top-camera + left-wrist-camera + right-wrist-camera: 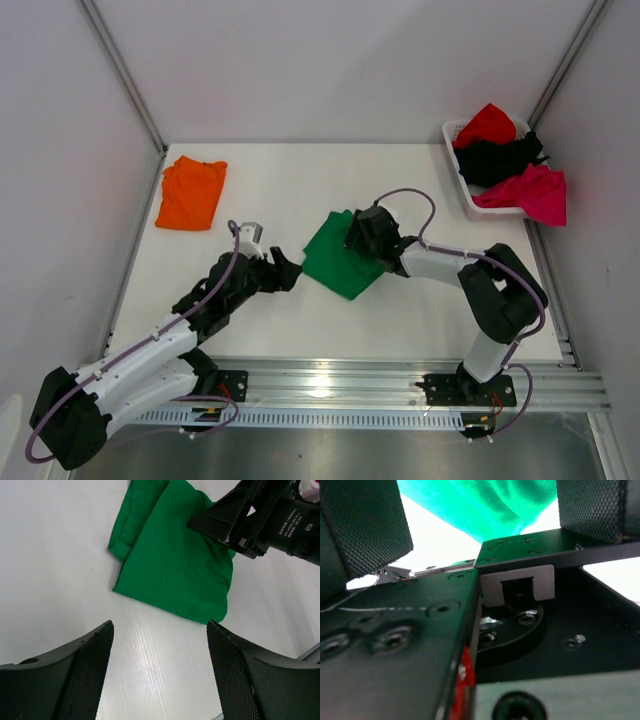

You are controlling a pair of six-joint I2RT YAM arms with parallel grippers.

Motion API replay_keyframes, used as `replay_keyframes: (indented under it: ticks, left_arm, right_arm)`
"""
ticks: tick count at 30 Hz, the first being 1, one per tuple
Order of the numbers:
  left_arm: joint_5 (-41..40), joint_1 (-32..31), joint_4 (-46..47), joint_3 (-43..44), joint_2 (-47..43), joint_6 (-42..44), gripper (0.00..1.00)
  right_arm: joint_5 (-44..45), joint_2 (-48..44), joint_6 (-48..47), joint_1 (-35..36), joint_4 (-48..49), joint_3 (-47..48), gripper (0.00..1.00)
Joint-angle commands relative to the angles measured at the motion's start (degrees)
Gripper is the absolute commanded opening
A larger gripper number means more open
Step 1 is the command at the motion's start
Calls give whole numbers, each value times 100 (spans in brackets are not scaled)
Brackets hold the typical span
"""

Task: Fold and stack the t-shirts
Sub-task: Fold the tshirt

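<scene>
On white table (pixel 300 330), grey walls (pixel 330 60) around.

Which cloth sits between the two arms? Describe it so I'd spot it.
On the white table, near its middle between the left arm and right arm, lies a folded bright green cloth t-shirt. It is the only green one: the orange t-shirt lies at the far left corner, the red, black and magenta ones in the white basket.

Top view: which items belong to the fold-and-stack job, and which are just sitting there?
Job: folded green cloth t-shirt; folded orange cloth t-shirt; red cloth t-shirt; black cloth t-shirt; magenta cloth t-shirt.
Incidental: white latticed basket holding the last three; metal rail at the near edge.
</scene>
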Motion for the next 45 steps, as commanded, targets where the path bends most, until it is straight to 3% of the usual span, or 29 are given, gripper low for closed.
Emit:
replay_keyframes:
  ticks: [1,11,23,29,37,45]
  left_arm:
    - [-79,30,23,-10,-165,30,77]
    - [-96,38,-241,-54,-349,56,77]
    - [-140,39,-267,-133,-455,39,77]
    - [-52,30,-162,-142,-323,13,77]
    - [-17,30,-47,-282,-279,-84,77]
    - [-52,38,-91,-238,-393,-49,77]
  right_arm:
    - [371,43,284,8,36,-134,75]
    - [1092,-291,1207,227,-588,-600,74]
    - [1294,-696,1726,886,-1010,-855,74]
    - [1453,-1204,928,1167,-448,-750,74]
    - [2068,-1926,-40,1554,-852,110,74]
    - [2200,-1681,-637,1370,-168,112,75]
